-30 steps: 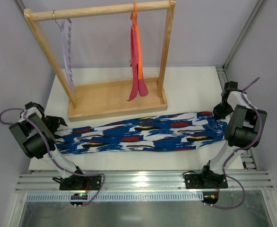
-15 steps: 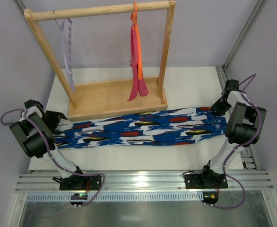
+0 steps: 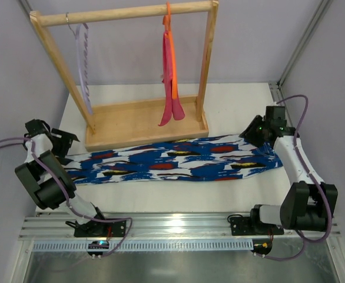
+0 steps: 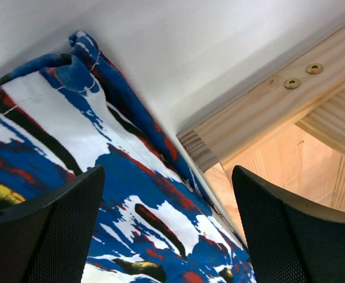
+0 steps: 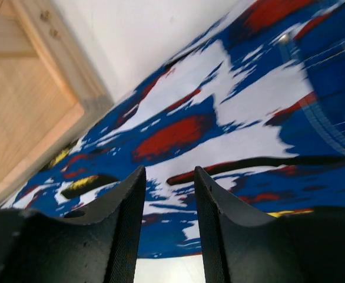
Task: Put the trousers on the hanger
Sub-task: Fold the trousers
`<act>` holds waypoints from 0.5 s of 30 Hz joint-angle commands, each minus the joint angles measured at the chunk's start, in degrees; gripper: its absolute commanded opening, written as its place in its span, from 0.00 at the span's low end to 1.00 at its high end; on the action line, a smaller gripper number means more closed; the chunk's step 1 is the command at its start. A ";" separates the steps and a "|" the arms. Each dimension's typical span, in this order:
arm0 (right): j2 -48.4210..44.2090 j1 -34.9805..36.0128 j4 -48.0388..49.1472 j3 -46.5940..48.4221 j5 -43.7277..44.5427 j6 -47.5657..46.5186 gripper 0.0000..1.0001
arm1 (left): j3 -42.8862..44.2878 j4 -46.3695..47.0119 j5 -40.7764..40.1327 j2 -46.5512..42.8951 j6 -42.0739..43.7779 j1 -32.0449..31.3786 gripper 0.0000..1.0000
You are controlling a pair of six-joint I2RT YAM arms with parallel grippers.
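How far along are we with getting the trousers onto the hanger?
Done: the trousers lie spread in a long strip on the table, in front of the wooden rack. In hand: nothing; the left tool and right tool are open and empty at the strip's opposite ends. Left: the lilac hanger hangs bare on the rail; the trousers are not yet on it.

My top camera stared steeply down from the near edge, with the whole table in frame. Both wrist cameras sat low and close over the trousers, each also catching the wooden rack base.
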 commanded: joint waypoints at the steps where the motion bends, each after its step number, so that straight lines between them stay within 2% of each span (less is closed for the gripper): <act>1: -4.31 4.44 2.72 -8.41 -5.34 6.68 0.41 | -1.68 1.65 -3.09 -4.56 2.52 0.46 0.89; 4: -4.25 5.07 6.95 -14.66 -3.17 9.42 0.41 | -2.99 -0.63 -5.37 -7.80 3.66 0.55 0.89; 9: 3.39 4.90 8.18 -16.71 0.72 9.96 0.38 | -5.54 -4.67 -14.75 -13.17 3.49 1.16 0.87; 11: 6.11 4.90 9.76 -16.89 0.45 9.95 0.37 | -8.26 -4.68 -15.57 -15.19 2.27 3.08 0.86; 15: 5.87 4.90 10.73 -16.80 -0.07 7.77 0.37 | -13.45 -1.70 -14.26 -17.40 1.03 6.52 0.85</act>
